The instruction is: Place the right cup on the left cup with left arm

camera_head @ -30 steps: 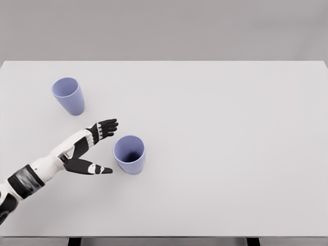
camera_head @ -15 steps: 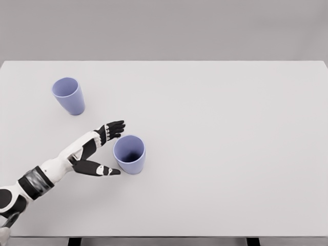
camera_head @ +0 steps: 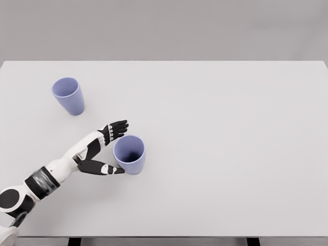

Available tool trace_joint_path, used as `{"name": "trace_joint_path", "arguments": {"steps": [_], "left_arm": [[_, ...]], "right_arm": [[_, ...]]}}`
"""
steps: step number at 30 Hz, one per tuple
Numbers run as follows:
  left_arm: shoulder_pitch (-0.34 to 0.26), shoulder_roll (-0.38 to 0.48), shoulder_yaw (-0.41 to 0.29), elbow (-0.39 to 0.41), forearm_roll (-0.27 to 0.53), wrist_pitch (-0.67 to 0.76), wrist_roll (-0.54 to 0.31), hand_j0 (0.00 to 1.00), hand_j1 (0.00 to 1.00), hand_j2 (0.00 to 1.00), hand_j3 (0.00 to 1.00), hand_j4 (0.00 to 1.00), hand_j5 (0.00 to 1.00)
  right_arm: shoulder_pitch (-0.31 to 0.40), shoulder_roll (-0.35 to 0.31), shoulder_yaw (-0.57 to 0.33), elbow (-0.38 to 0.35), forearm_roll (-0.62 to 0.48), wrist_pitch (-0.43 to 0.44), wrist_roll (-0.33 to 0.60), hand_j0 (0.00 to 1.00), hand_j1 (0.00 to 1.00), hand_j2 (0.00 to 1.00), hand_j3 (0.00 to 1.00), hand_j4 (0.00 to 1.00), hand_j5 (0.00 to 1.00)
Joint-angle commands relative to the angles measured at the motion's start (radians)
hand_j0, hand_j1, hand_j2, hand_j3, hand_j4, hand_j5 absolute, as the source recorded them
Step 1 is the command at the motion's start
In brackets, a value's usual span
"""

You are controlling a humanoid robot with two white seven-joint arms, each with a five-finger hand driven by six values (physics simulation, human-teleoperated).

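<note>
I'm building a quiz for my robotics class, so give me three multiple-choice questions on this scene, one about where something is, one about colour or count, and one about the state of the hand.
1. Where is the left hand?
A. Beside the right cup
B. Above the left cup
C. Off the table

2. How many cups stand on the table?
A. One
B. Two
C. Three

3. What state is the left hand in?
A. Closed fist
B. Carrying a lifted cup
C. Open, fingers and thumb spread around the right cup

Answers:
1 A, the hand is against that cup's left side.
2 B, two lilac cups, both upright and apart.
3 C, the cup stands on the table between the fingers and thumb, not clasped.
</note>
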Motion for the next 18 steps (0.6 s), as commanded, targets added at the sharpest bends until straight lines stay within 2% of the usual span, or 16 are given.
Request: {"name": "trace_joint_path", "arguments": {"steps": [1,18], "left_arm": [[0.0,-0.007,-0.002,0.001,0.005,0.001,0.0,1.0,1.0,1.0,1.0,1.0,1.0],[-0.002,-0.03,-0.019,0.01,0.002,0.001,0.0,1.0,1.0,1.0,1.0,1.0,1.0]], "right_arm": [[0.0,0.0,0.0,0.0,0.0,-0.002,0.0,1.0,1.0,1.0,1.0,1.0,1.0],[0.0,0.0,0.0,0.0,0.0,0.0,0.0,1.0,1.0,1.0,1.0,1.0,1.0]]}}
